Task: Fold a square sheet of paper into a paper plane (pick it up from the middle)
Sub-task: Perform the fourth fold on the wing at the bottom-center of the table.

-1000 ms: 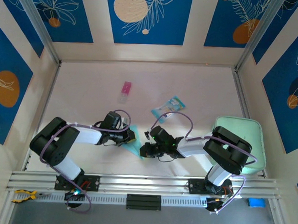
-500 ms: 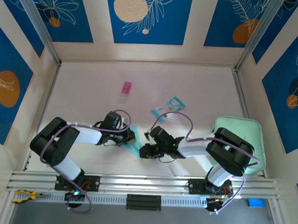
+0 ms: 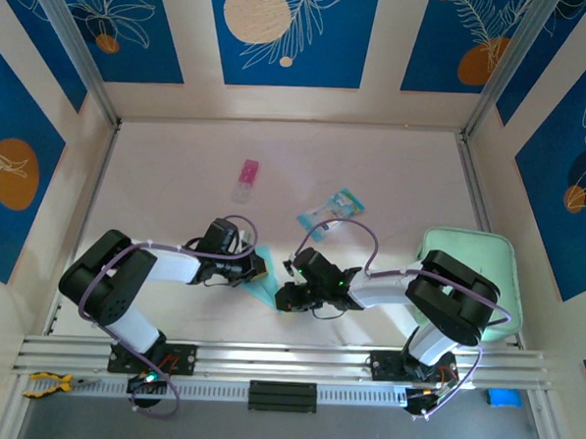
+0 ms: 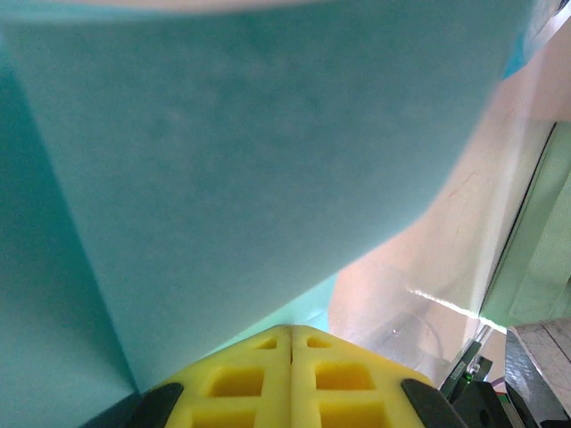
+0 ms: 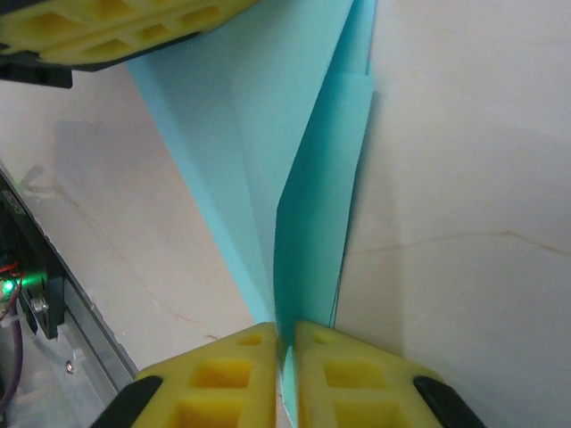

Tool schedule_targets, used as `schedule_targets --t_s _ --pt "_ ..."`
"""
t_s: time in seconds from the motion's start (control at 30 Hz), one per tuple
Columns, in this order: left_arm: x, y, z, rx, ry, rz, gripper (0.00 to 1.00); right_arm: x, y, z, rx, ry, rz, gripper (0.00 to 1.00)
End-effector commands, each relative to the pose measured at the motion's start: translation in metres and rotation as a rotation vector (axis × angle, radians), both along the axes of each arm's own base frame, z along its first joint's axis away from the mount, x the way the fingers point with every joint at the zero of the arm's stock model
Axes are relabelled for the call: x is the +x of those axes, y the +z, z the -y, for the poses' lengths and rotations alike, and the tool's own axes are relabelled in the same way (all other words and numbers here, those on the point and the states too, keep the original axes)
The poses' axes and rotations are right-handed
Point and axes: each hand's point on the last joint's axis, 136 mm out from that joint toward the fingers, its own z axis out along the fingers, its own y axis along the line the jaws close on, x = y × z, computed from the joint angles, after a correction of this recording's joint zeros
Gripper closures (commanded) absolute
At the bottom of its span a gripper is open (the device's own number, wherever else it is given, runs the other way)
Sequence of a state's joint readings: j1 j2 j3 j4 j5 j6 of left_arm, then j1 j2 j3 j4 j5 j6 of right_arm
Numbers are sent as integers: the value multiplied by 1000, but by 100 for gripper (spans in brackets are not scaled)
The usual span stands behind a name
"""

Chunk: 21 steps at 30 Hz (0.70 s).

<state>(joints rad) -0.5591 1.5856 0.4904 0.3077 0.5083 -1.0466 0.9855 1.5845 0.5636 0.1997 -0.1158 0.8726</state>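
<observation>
The right gripper (image 5: 285, 337) has its yellow fingers drawn almost together on the near end of a thin, plain light-blue sheet of paper (image 5: 303, 178) folded into a narrow pointed shape. The paper's creased edge runs down into the slim gap between them, so it is pinched there. From that pinch one flap stands on edge, a wider flap slopes away to the left, and another layer lies flat on the pale tabletop (image 3: 394, 166).

At the sheet's other end the left gripper (image 4: 292, 332) is closed. Its yellow pads press flat against each other, with the paper passing behind and beside them. Seen from above, the two grippers meet the sheet from its left and its right, with the sheet low between them.

Beyond the sheet and a little to its right lies a teal-and-clear printed packet (image 3: 333, 209), apart from it. A loop of purple cable (image 3: 344, 225) from the right arm arches between the packet and the sheet. Farther beyond the sheet, slightly to its left, a small pink-and-clear oblong (image 3: 246, 180) lies by itself.

Well to the right of the sheet rests a pale mint-green rounded pad (image 3: 492, 261), its near-left part covered by the right arm's black-and-white elbow. Nearer than the sheet runs the aluminium rail (image 3: 286, 359) that carries both arm bases. A yellow-handled clamp (image 3: 47, 384) lies far to the sheet's left, and a small blue object (image 3: 505, 398) far to its right.
</observation>
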Motion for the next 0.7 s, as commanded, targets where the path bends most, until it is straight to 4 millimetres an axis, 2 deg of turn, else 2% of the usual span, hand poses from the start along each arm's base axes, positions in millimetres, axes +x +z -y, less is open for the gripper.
schedule_targets --t_s 0.0,0.27,0.33,0.5,0.67 --pt "-11 -18 -11 58 9 -48 100 -19 -19 25 -107 13 -63 82" --pt "-12 -18 -12 59 13 -48 100 -26 -25 22 -94 35 -100 94" --pt "-12 -18 -11 57 11 -47 100 -26 -25 23 -97 31 -99 94" --pt "-11 -18 -12 59 12 -45 100 -26 -21 26 -103 26 -90 86" --pt "-12 -19 -12 60 13 -48 100 -30 -24 28 -111 37 -104 86"
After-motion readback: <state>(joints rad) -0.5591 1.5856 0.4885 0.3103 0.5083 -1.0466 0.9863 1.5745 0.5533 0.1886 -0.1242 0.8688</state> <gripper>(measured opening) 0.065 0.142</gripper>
